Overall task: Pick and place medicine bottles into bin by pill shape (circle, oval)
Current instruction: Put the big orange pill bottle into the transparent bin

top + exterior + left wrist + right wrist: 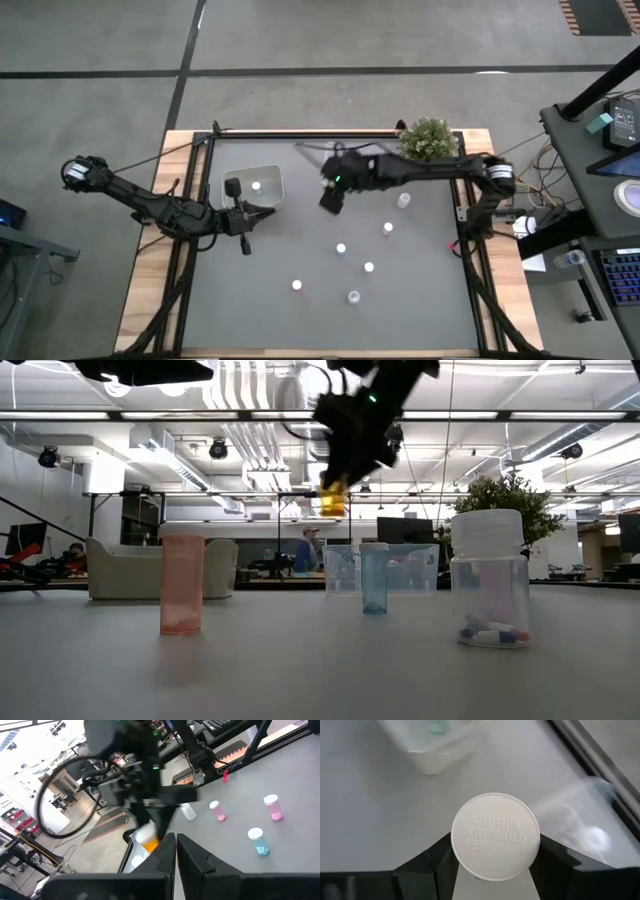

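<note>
Jaws on the left gripper [246,247] are pinched together on nothing, parked just beside the grey-white bin [262,173], while the right gripper [331,199] has its jaws clamped across an orange medicine bottle [333,500], held high over the counter [300,320] between the bin and the potted plant [428,139]. Only the white cap [495,836] seems pinched, so I'd worry the bottle slips or swings loose on the way over. Let go short of the bin and it would likely bounce off the rim, or roll among the loose bottles [368,267] farther from the plant.

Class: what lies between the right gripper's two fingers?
A white-capped medicine bottle, clamped in the right gripper; the right wrist view shows it.
</note>
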`<state>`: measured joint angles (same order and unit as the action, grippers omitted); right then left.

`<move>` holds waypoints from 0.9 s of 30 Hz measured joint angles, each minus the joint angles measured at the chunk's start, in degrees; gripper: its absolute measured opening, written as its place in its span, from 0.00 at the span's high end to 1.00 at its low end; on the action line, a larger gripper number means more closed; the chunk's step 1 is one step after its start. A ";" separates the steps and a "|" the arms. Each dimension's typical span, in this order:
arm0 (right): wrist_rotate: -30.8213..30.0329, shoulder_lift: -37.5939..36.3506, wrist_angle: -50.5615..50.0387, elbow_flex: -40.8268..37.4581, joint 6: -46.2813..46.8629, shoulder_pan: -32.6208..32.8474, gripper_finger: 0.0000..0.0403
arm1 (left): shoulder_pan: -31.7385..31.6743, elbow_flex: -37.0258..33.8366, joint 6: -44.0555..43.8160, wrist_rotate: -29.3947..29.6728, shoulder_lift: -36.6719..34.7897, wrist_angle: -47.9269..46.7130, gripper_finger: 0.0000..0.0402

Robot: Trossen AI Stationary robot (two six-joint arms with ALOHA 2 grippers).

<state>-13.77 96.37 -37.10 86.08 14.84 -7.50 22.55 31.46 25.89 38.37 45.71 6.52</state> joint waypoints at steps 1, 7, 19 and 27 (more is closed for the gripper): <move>0.02 -1.17 0.17 -1.67 0.89 -1.53 0.51 | 0.00 0.02 0.00 0.00 0.00 -0.02 1.00; 0.02 -6.21 4.35 -11.21 3.54 -9.87 0.51 | 0.00 0.02 -0.02 0.00 0.00 0.08 1.00; 0.09 -6.09 11.53 -21.33 4.53 -17.92 0.51 | -0.04 0.02 -0.02 0.00 0.00 0.12 1.00; 0.03 -5.87 19.42 -26.52 6.27 -20.13 0.51 | -0.04 0.02 0.00 0.02 0.00 0.13 1.00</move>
<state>-13.74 90.50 -17.68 59.56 21.12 -27.64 22.50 31.48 25.89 38.39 45.71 6.66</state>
